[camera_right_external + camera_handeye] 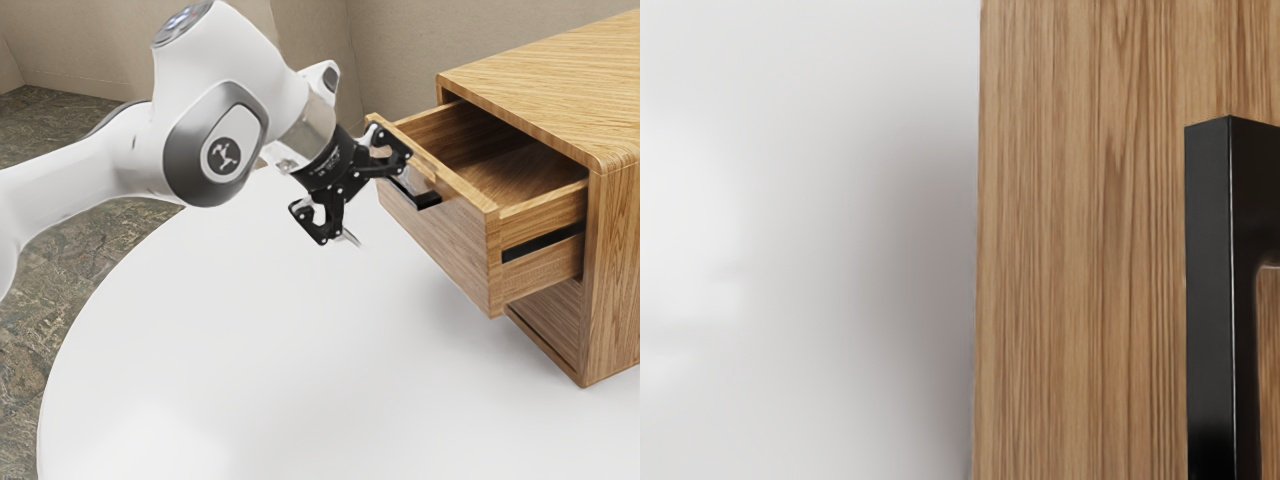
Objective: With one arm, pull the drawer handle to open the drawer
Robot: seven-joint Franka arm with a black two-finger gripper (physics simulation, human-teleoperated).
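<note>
The upper drawer (470,215) of a wooden cabinet (610,230) stands pulled well out, its inside bare. A black bar handle (420,193) runs across the drawer front. My black gripper (366,196) hangs just off that front, at the handle's end toward the exterior view's left. Its fingers are spread open and the handle lies between them. The wrist view looks close onto the wood-grain drawer front (1080,250), with the handle (1215,300) beside it and the white table (800,250) past the drawer's edge.
The cabinet rests at the right edge of a round white table (300,380). A lower drawer (545,270) under the open one sits nearly flush. The floor (60,130) beyond the table is mottled stone.
</note>
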